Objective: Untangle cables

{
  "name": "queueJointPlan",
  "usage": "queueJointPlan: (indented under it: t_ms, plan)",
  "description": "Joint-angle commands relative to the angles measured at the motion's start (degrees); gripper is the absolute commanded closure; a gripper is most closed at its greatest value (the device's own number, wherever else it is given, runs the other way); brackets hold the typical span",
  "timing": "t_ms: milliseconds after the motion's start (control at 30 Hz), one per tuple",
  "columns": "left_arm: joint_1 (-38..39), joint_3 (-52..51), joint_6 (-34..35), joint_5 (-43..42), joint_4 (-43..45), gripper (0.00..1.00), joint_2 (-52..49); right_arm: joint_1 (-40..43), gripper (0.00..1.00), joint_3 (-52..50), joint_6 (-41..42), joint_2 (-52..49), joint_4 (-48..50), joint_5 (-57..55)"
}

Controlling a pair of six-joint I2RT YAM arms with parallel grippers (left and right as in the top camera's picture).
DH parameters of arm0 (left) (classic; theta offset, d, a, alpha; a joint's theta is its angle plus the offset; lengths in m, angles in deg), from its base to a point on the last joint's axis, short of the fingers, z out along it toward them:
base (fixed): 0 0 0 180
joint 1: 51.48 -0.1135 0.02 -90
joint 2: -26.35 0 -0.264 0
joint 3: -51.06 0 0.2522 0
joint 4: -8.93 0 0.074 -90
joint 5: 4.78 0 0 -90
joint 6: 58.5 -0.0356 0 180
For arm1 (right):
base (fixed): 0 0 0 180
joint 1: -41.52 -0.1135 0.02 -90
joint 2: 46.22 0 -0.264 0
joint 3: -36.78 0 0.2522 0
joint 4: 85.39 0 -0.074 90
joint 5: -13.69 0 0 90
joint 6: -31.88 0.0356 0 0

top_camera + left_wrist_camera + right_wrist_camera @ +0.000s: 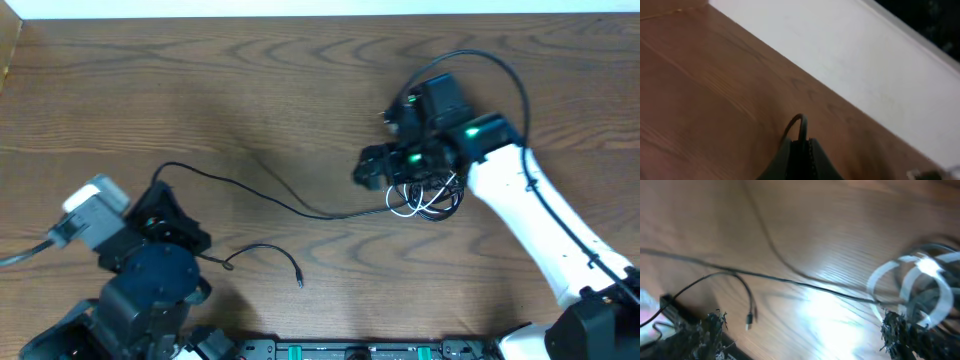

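Observation:
The cables form a small tangle (430, 195) of black cords and a white one (920, 280) at the right of the table. From it a long black cable (300, 208) runs left to my left gripper (155, 195), which is shut on it some way from its plug end; in the left wrist view a loop of black cable (799, 122) sticks out of the shut gripper (802, 142). My right gripper (383, 148) hovers at the tangle's left edge. It (802, 332) stands wide open with nothing between its fingers, and the white coils lie by its right finger (900, 335).
The long black cable's free end hangs from my left gripper, its plug showing in the right wrist view. The table's far edge meets a white strip (865, 65). The arms' bases stand along the front edge.

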Motion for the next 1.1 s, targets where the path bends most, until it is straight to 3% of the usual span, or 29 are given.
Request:
queueJointPlan:
  t_ms: [0, 167, 333, 800, 967, 1000, 1067]
  plan:
    - [-0.26, 0.2, -10.56, -7.85, 1.86, 0.92, -3.96, -4.24, 0.01, -0.57, 3.06, -1.64, 2.8, 0.22]
    - [-0.26, 0.2, -14.49, -14.53, 4.61, 0.92, -7.5, -8.44, 0.01, -0.57, 4.83, -3.76, 8.55, 0.26]
    - [-0.26, 0.61, -24.17, -34.23, 14.08, 0.92, -7.63, -12.04, 0.01, -0.57, 3.58, -6.6, 14.08, 0.28]
    - [-0.26, 5.27, -18.25, -37.35, 16.13, 0.92, -7.61, -13.16, 0.01, -0.57, 4.44, -7.45, 27.12, 8.28]
    - [-0.26, 5.31, -15.02, -43.85, 19.23, 0.92, -7.61, -13.14, 0.01, -0.57, 4.46, -7.45, 30.05, 8.11]
    - [-0.26, 5.31, -14.88, -44.09, 19.39, 0.92, -7.61, -13.14, 0.02, -0.57, 4.46, -7.45, 30.86, 8.0]
    - [-0.26, 5.31, -14.93, -44.02, 19.3, 0.93, -7.61, -13.09, 0.26, -0.57, 4.48, -7.45, 32.46, 8.02]
